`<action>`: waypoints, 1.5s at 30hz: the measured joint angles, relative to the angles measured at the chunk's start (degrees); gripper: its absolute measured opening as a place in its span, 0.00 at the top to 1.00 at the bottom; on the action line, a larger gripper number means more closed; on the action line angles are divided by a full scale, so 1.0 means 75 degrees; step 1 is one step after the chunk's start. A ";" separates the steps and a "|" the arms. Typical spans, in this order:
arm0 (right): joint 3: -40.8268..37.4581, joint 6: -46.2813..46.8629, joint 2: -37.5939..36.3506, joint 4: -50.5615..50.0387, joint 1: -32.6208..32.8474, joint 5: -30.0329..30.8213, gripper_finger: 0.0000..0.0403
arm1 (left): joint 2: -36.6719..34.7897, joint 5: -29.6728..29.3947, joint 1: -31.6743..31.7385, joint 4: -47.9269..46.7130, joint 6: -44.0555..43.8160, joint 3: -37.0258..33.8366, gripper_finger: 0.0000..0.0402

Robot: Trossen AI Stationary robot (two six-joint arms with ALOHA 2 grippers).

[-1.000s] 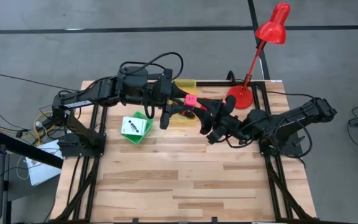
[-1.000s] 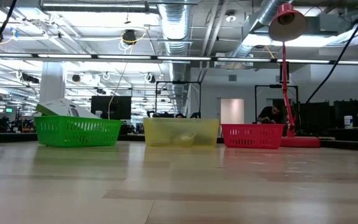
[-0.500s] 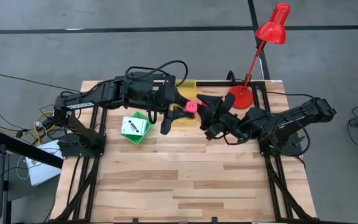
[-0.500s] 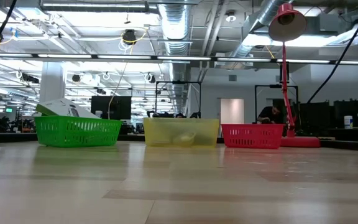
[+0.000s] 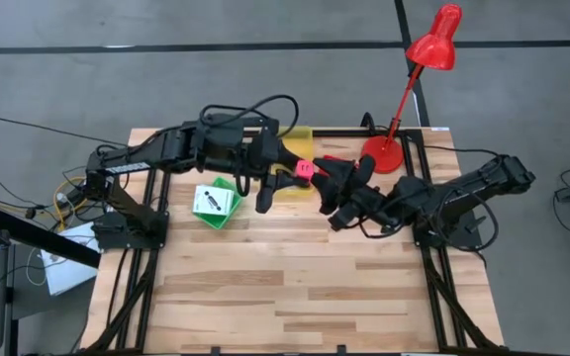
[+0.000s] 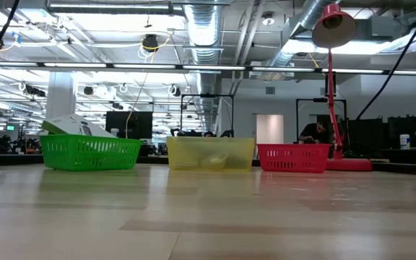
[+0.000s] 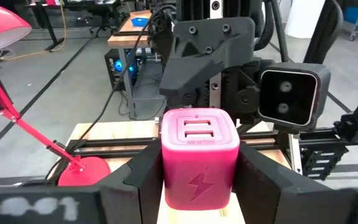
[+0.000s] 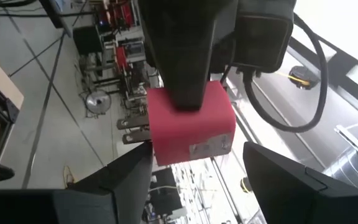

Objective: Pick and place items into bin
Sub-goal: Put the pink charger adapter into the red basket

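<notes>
A: Where is the pink cube (image 5: 304, 168) right now?

B: Up in the air near the far middle of the wooden table (image 5: 295, 287), held by the left gripper (image 5: 301, 170). In the left wrist view its two dark fingers (image 7: 143, 177) press on either side of the cube, which turns out to be a pink charger block (image 7: 199, 155) with a lightning mark on its face and two slots on top.

A: And the right gripper (image 5: 329, 181)?

B: Just to the right of the cube, facing the left one. Its fingers (image 8: 124, 174) stand wide apart, one on each side of the cube without touching it. The right wrist view shows the block's metal prongs pointing down.

A: What lies below them?

B: The yellow bin (image 5: 293, 138) at the far edge, partly hidden by the arms. In the low view it stands between a green basket (image 6: 89, 152) on the left and a red basket (image 6: 293, 157) on the right.

A: Anything already in a bin?

B: A white packet with green and black print (image 5: 214, 202) lies in the green basket. The yellow bin (image 6: 210, 153) holds something pale, too dim to name.

A: Anything else on the table?

B: A red desk lamp (image 5: 411, 79) at the far right corner.
</notes>
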 joint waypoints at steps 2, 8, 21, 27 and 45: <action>0.0000 -0.0059 0.0000 -0.0015 0.0103 -0.0021 0.39 | -0.0003 0.0001 -0.0006 0.0000 0.0000 -0.0001 0.64; 0.0000 -0.0114 -0.0006 -0.0034 0.0241 -0.0352 0.39 | -0.0024 0.0012 -0.0006 0.0004 -0.0001 0.0000 0.64; 0.0000 -0.0114 -0.0006 -0.0100 0.0225 -0.0982 0.39 | -0.0023 -0.0032 0.0003 0.0009 -0.0092 0.0003 0.64; -0.0005 -0.0112 -0.0006 -0.0424 -0.0005 -0.0979 0.39 | -0.0023 -0.0038 0.0003 -0.0015 -0.0120 0.0003 0.64; -0.0009 -0.0154 -0.0006 -0.0463 -0.0205 -0.1008 0.39 | -0.0020 -0.0052 0.0006 -0.0128 -0.0149 0.0003 0.64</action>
